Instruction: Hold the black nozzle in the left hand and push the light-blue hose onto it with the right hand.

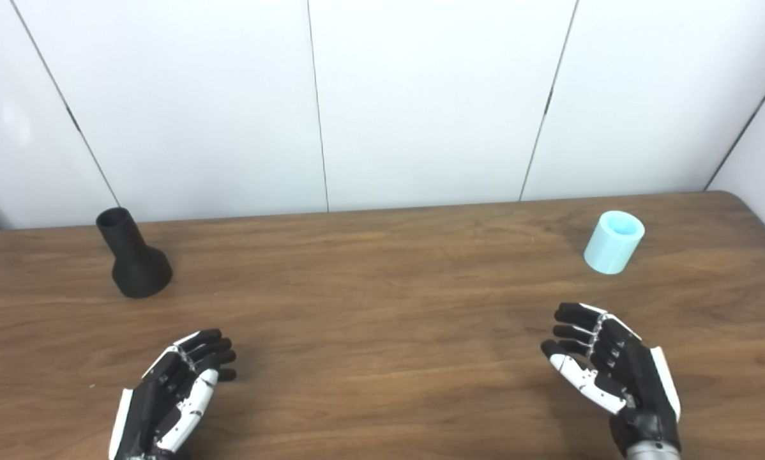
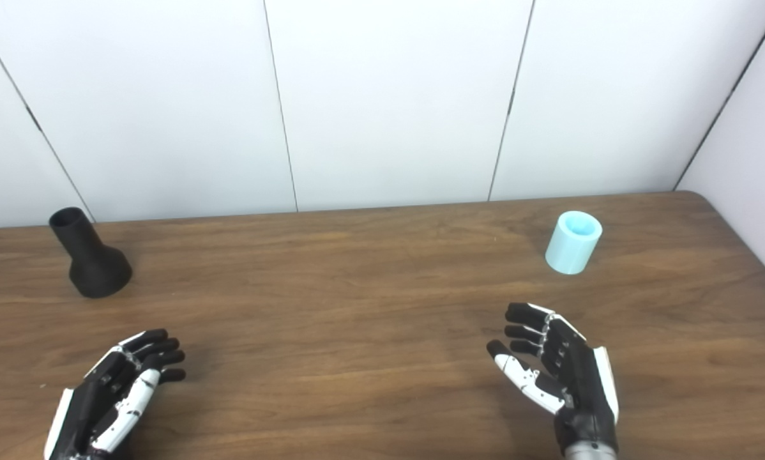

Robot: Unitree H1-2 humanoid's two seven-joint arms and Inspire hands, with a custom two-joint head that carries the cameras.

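The black nozzle (image 1: 133, 255) stands upright on its wide base at the table's far left, narrow neck up. A short light-blue hose piece (image 1: 613, 242), a stubby open-topped cylinder, stands at the far right. My left hand (image 1: 172, 393) hovers near the front left edge, well short of the nozzle, open with fingers loosely curled and nothing in it. Near the front right, my right hand (image 1: 609, 364) is open too, palm facing inward, a short way in front of the hose and apart from it.
The wooden table (image 1: 382, 306) runs wide between the two objects. White wall panels (image 1: 421, 96) close off the back, and a side wall stands by the table's rounded right corner.
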